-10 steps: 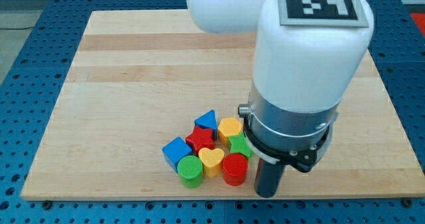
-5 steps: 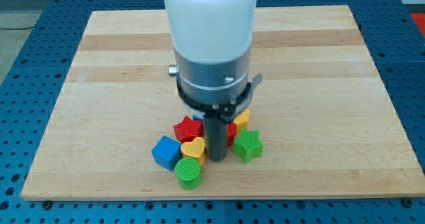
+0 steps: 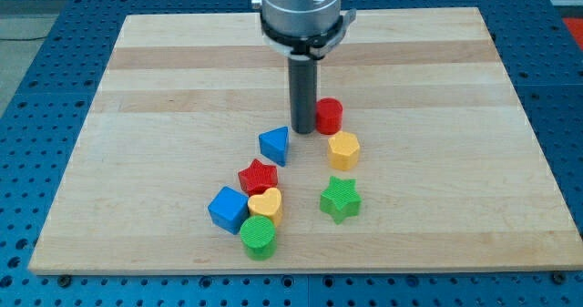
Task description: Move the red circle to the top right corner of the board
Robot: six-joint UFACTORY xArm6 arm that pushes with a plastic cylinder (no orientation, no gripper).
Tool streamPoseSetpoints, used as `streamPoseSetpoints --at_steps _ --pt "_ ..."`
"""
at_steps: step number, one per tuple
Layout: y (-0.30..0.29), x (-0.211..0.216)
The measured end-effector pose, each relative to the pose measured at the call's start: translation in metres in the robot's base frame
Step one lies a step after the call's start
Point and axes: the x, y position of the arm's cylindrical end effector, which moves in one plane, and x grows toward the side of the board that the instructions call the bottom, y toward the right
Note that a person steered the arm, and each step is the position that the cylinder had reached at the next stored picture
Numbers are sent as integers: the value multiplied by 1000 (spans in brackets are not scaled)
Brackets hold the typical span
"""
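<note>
The red circle (image 3: 329, 116) stands near the middle of the wooden board (image 3: 182, 79), a little toward the view's right. My tip (image 3: 302, 130) rests on the board right beside it, on its left side, touching or nearly touching it. The dark rod rises from there to the arm at the view's top. The board's top right corner lies well up and to the right of the red circle.
A yellow hexagon (image 3: 343, 149) sits just below the red circle. A blue triangle (image 3: 274, 145) lies left of my tip. Lower down are a red star (image 3: 258, 176), yellow heart (image 3: 266, 202), blue cube (image 3: 228, 208), green circle (image 3: 259, 238) and green star (image 3: 340, 199).
My tip swept from the board's lower right through the cluster and up to mid-board. The red circle, yellow hexagon and blue triangle moved upward; the green star shifted right.
</note>
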Motion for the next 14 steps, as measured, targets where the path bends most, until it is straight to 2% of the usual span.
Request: streamPoseSetpoints --at_steps 3,4,7,11,14 --pt "65 17" --pt "72 6" --pt "77 -102" --pt "145 -65" --pt "144 -135"
